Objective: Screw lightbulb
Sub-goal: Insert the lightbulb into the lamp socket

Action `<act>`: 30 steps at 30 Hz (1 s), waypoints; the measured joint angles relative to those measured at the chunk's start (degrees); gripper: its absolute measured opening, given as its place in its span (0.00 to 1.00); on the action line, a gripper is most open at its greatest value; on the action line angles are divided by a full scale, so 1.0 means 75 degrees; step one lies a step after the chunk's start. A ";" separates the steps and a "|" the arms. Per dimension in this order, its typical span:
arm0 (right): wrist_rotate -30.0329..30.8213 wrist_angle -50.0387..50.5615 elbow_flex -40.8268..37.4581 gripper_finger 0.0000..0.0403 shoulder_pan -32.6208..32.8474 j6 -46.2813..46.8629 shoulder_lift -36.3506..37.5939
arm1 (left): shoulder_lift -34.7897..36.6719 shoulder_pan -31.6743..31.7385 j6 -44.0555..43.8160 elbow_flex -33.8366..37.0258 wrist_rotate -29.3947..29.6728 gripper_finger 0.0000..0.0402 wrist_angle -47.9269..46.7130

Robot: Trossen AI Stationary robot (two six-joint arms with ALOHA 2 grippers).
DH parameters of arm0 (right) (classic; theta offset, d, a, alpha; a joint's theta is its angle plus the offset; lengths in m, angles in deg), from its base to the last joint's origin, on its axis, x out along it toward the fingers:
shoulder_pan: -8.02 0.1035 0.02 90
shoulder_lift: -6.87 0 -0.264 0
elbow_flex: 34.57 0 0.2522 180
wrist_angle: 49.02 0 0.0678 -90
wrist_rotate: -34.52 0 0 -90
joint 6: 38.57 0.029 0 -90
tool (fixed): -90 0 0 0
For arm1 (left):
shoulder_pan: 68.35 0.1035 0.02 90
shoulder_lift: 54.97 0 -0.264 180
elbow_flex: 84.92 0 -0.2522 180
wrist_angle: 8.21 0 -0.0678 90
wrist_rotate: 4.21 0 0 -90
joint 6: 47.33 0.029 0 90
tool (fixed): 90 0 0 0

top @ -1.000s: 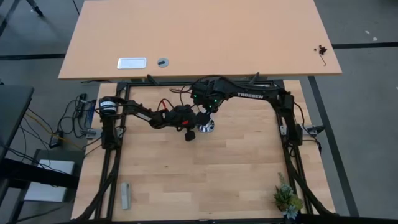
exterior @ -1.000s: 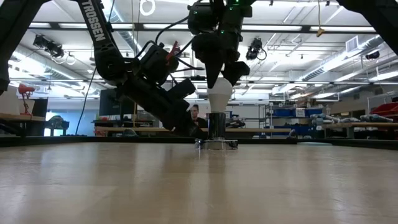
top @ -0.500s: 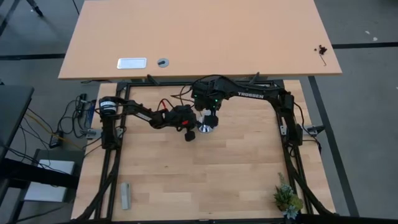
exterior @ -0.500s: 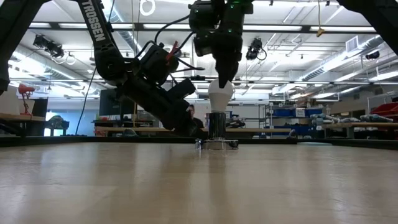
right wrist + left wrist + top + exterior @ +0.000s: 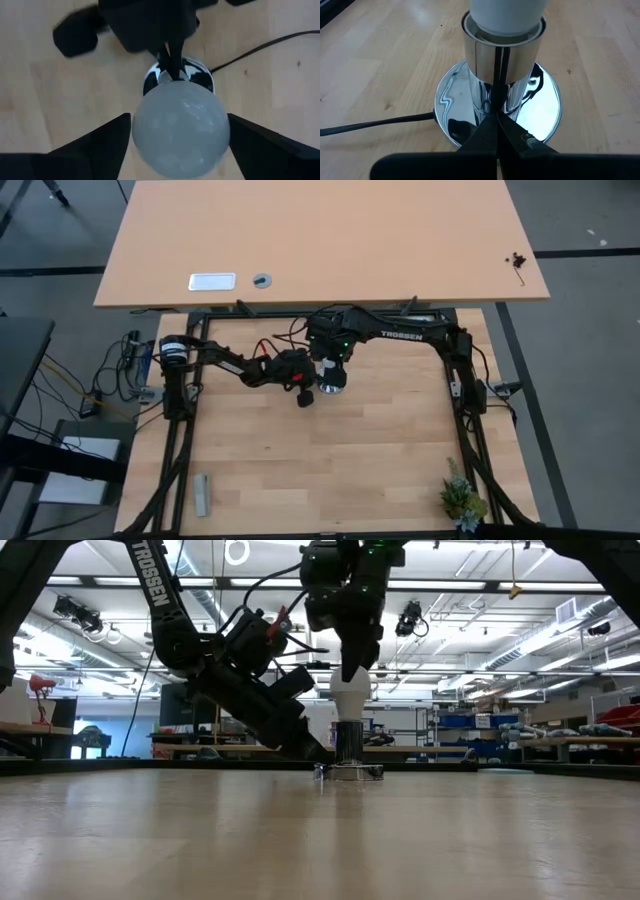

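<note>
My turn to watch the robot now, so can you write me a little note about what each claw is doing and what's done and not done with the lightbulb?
Right gripper: above the socket, open around the lightbulb, a finger on each side.
Left gripper: shut, low on the table, fingertips pressed to the silver socket base, steadying it.
Lightbulb: upright, its neck sitting in the socket's mouth.
Socket base: on the wooden table, black cord trailing off.
Done: bulb placed in the socket.
Left: it cannot be seen how far it is screwed in; probably keep twisting, then let go.
</note>
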 joint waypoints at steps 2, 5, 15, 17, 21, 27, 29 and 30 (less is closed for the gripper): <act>0.0021 -0.0121 -0.0041 0.75 0.0066 0.0190 0.0001 | 0.0000 -0.0003 0.0000 0.0001 -0.0019 0.00 -0.0001; 0.0212 -0.0188 -0.0067 0.72 0.0161 0.0354 0.0006 | 0.0000 -0.0003 -0.0007 0.0001 -0.0025 0.00 -0.0001; 0.0547 -0.0119 0.0090 0.87 0.0262 0.0417 -0.0012 | 0.0000 -0.0003 -0.0027 0.0001 -0.0024 0.00 0.0002; 0.0548 -0.0071 0.0204 0.91 0.0260 0.0337 -0.0012 | 0.0000 -0.0003 -0.0029 0.0001 -0.0028 0.00 0.0001; 0.0548 0.0041 0.0484 0.95 0.0263 -0.0003 -0.0012 | 0.0000 -0.0003 -0.0032 0.0001 -0.0028 0.00 0.0002; 0.0551 0.0740 0.0801 0.94 0.0269 -0.1877 0.0000 | 0.0000 -0.0003 -0.0050 0.0001 -0.0042 0.00 0.0002; 0.0537 0.0713 0.0799 0.92 0.0269 -0.2067 0.0000 | 0.0000 -0.0003 -0.0052 0.0001 -0.0045 0.00 -0.0001; 0.0489 0.0674 0.0751 0.91 0.0260 -0.2122 0.0003 | 0.0000 -0.0003 -0.0052 0.0001 -0.0045 0.00 -0.0001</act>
